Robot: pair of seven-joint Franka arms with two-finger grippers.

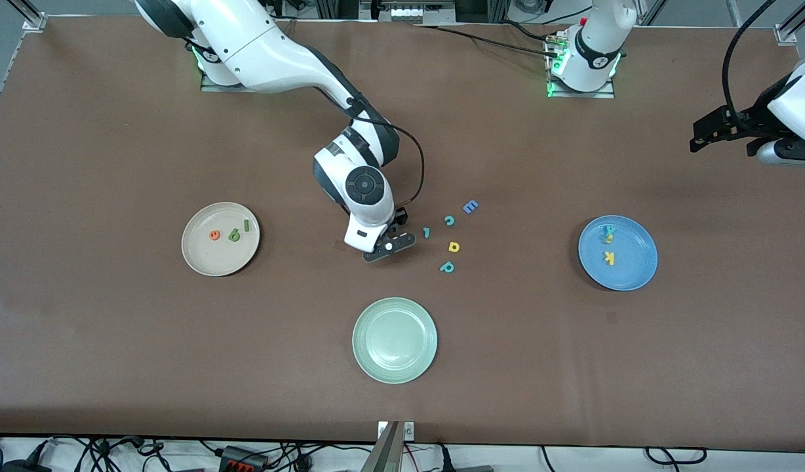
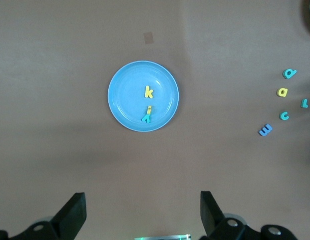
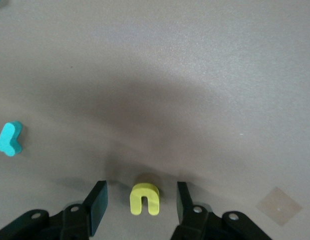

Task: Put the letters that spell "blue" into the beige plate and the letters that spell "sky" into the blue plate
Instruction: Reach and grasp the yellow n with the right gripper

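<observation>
My right gripper (image 1: 389,248) is down at the table in the middle, open. The yellow u (image 3: 144,198) lies flat between its fingers (image 3: 97,205), with a gap on each side; the front view hides it. The beige plate (image 1: 206,259) holds the orange e (image 1: 214,235), green b (image 1: 235,235) and green l (image 1: 246,225). The blue plate (image 1: 628,272) holds the yellow k (image 1: 609,257) and, together, the teal y (image 2: 146,118) and a yellow letter (image 2: 149,110). My left gripper (image 1: 704,134) waits open, high above the left arm's end of the table.
Loose letters lie beside my right gripper toward the left arm's end: a teal hooked one (image 1: 427,232), a teal c (image 1: 449,221), a blue m (image 1: 470,207), a yellow rounded one (image 1: 453,246) and a teal p (image 1: 447,267). A pale green plate (image 1: 360,341) sits nearer the camera.
</observation>
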